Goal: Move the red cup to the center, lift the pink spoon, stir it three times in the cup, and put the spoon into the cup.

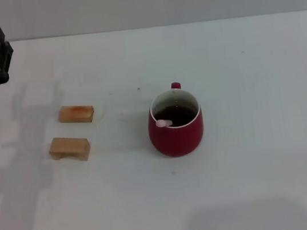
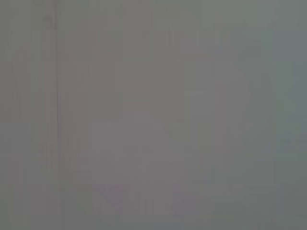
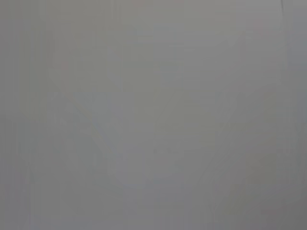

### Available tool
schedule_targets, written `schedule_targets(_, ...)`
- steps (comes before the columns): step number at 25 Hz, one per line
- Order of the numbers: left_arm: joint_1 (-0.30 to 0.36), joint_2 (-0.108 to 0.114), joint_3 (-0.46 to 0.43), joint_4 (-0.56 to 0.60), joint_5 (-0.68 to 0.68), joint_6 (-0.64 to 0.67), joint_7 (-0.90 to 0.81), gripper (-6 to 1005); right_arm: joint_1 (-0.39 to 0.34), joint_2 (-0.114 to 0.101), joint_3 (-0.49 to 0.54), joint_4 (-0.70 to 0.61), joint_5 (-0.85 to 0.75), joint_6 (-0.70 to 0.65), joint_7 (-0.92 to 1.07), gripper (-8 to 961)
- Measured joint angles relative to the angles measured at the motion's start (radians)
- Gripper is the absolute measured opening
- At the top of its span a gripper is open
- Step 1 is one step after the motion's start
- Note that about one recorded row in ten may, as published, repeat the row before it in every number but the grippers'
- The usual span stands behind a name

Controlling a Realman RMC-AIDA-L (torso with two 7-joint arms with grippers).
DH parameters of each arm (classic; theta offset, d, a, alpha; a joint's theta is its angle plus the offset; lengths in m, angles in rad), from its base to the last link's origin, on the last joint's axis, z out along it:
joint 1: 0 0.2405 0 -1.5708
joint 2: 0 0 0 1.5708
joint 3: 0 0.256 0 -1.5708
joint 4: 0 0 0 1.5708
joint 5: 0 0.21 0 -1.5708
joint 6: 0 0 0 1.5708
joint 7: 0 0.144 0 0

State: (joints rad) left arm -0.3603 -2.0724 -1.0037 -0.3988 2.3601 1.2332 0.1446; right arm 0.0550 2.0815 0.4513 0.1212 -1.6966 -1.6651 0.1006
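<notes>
The left gripper [image 1: 1,42], open and empty, hangs at the table's [image 1: 267,179] far left corner while the pink spoon [image 1: 164,123] lies inside the red cup [image 1: 175,123] mid-table, a liquid-heavy, likely slick mug best gripped around its body.

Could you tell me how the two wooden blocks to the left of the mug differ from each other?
The far block has a reddish-orange stained top; the near block is plain pale tan. The far one looks flatter, the near one chunkier. Both are tan, oblong, lying flat on the white table, apart from each other.
</notes>
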Motion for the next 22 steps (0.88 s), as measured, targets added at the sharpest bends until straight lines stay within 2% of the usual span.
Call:
schedule_targets(9,-0.019,0.000,0.017,0.042,-0.004,-0.042,-0.006,786,-0.002,0.000,0.010,0.004,0.009,-0.004,-0.001,-1)
schedule_targets(22,-0.029,0.003,-0.025,0.094,-0.010,-0.147,-0.015,786,0.015,0.003,0.059,0.066,0.102,0.015,0.002,1)
